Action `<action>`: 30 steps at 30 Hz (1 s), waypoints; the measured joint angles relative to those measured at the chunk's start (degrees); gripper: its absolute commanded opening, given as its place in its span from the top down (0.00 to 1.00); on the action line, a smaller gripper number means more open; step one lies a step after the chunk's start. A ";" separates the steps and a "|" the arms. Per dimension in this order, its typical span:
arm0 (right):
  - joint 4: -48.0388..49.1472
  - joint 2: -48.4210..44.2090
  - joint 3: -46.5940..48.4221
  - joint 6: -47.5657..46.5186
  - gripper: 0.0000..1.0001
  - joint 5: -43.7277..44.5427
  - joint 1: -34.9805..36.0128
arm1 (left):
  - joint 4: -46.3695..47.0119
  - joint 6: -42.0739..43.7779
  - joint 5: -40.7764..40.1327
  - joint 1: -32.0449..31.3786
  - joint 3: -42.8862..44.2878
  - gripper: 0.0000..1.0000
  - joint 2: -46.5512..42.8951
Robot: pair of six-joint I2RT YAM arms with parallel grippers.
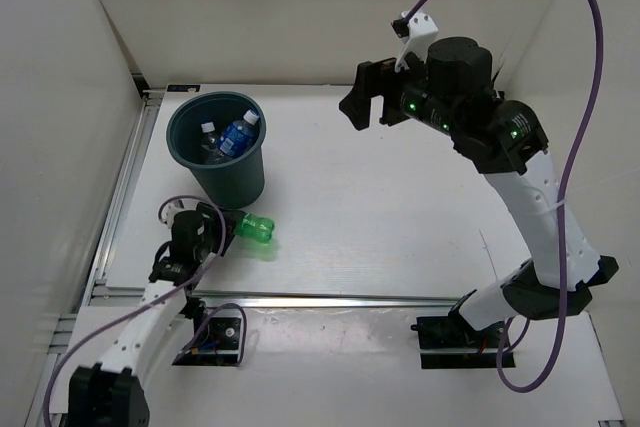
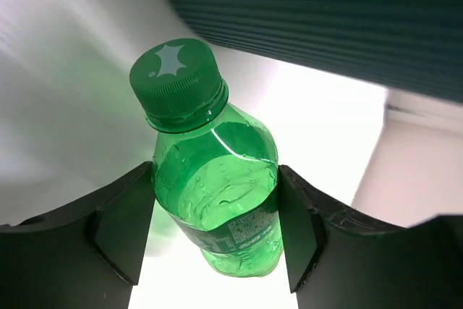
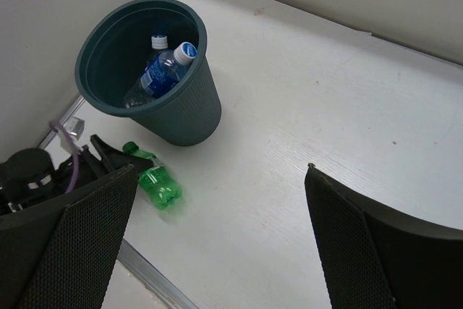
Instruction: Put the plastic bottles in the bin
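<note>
Across the white worktop (image 1: 400, 227), the left end effector (image 2: 215, 200) clenched the green bottle (image 1: 255, 229) just beside the bin (image 1: 235, 182), presumably to lift it in with the blue-labelled bottle (image 3: 160, 74); the right end effector (image 3: 221, 170) hung released, well aside.

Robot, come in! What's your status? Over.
Left gripper shut on green bottle, low beside the bin. Right gripper open, empty, raised. Blue-label bottle already inside. Only the bin's wall close by.
</note>
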 measured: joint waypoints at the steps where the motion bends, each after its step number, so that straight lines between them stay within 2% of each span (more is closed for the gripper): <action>1: 0.09 0.17 0.00 0.15 0.00 -0.07 0.00 | -2.29 0.81 0.00 0.07 0.33 0.54 -3.32; 4: 0.42 0.90 -0.04 0.39 0.00 -0.39 0.00 | -10.60 3.26 -0.42 0.24 3.63 0.54 -11.13; 7: 0.61 1.73 -0.04 0.46 0.00 -0.74 0.00 | -20.06 7.23 -2.12 0.28 12.15 0.54 -15.52; 12: 0.87 2.62 -0.04 0.74 0.00 -1.07 0.00 | -31.36 12.87 -7.32 0.28 27.26 0.54 -18.56; 17: 1.25 3.30 0.48 1.11 0.00 -1.44 0.00 | -38.05 17.49 -11.74 0.28 36.61 0.55 -18.43; 20: 1.29 3.98 1.11 1.64 0.00 -1.79 0.00 | -38.69 21.16 -13.75 0.31 42.95 0.55 -13.11; 28: 1.51 5.46 2.82 2.12 0.00 -3.06 0.00 | -32.09 31.98 -18.21 1.22 65.61 0.55 15.30; 29: 1.62 5.53 2.95 2.16 0.00 -3.17 0.00 | -31.71 33.22 -18.38 1.97 67.52 0.47 18.78; 30: 1.60 5.62 3.13 2.19 0.00 -3.21 0.00 | -31.56 33.59 -18.49 2.29 68.02 0.47 20.04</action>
